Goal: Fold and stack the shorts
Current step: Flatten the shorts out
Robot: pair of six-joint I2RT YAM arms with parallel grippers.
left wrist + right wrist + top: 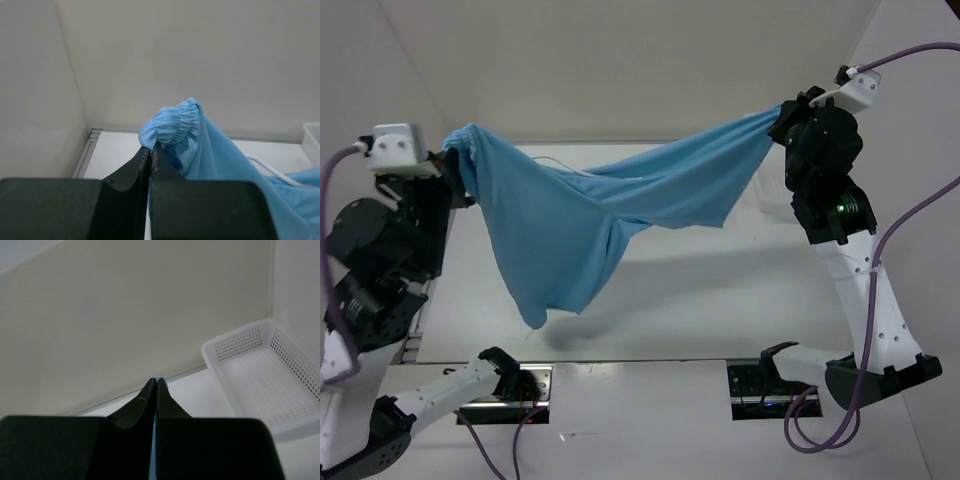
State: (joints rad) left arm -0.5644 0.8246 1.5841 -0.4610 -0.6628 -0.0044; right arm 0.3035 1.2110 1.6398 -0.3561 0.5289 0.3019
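The light blue shorts (575,215) hang in the air, stretched between both arms high above the white table (720,300). My left gripper (453,160) is shut on a bunched part of the elastic waistband (172,122) at the left. My right gripper (782,122) is shut on the other end of the fabric at the right; only a thin blue sliver (155,440) shows between its fingers. One leg of the shorts droops down to the lower left (545,300), just over the table. A white drawstring (272,172) hangs in the air from the cloth.
A white plastic mesh basket (260,375) stands at the table's far right, by the wall. White walls close in the table at the back and on both sides. The arm bases (760,385) sit at the near edge.
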